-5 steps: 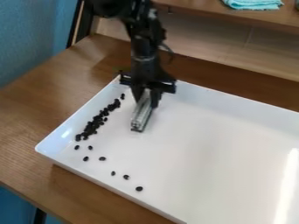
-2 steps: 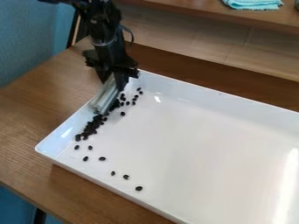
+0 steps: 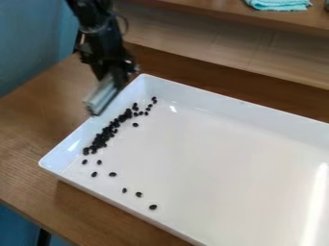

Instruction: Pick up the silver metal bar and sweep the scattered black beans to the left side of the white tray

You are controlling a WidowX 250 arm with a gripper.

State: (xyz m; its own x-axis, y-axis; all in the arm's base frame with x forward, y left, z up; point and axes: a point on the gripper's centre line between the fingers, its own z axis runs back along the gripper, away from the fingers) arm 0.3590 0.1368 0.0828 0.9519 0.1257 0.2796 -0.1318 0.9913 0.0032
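Note:
My gripper hangs at the upper left, over the tray's left rim near its back corner. It is shut on a silver, metal, flat-sided tool, which tilts down to the left and hangs around the outer side of the rim. Below and right of it, the white tray holds small black beans. A dense line of beans runs along the tray's left side, with looser ones near the back corner. Several single beans lie scattered towards the front left.
The tray stands on a brown wooden table, its raised walls close to the gripper. Behind it, a wooden shelf runs along the back, with a folded turquoise cloth on it. A blue wall is at the left.
The gripper has moved left with the tool, from inside the tray to its left rim. Beans near the back corner now lie in view, right of where the line ended.

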